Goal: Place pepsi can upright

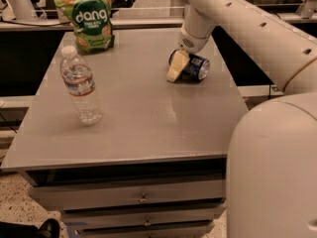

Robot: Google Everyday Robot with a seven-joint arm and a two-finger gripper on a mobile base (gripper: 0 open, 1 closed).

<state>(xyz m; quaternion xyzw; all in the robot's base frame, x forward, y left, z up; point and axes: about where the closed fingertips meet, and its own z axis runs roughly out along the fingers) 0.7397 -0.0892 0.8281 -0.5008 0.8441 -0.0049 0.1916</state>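
Pepsi can point(197, 67) on its side on the grey table point(148, 128), toward the far right of the top and short of the back edge. Blue body with white markings, silver end turned to the right. Not upright.

Right against the can's left end: the gripper point(177, 67), a cream-coloured piece angled down to the table top and covering that end. Touching the can, or so close that no gap shows. Clamped on the can or only resting against it: impossible to tell, with the far side hidden behind can and wrist. Directly above the can, the round white wrist. From there the white arm point(247, 24), rising up and to the right of the can.

Well to the left of the can and nearer the camera: 1 clear plastic water bottle point(81, 86), upright, white cap on, label round its middle. Left of the can and farther back, at the table's rear edge: 1 green dang chips bag point(88, 16), standing. Both well apart from can and gripper.

Below the can, under the table top: drawers point(143, 195) with 2 small knobs. To the lower right of the can, the robot's large white body point(277, 172), covering the table's near right corner.
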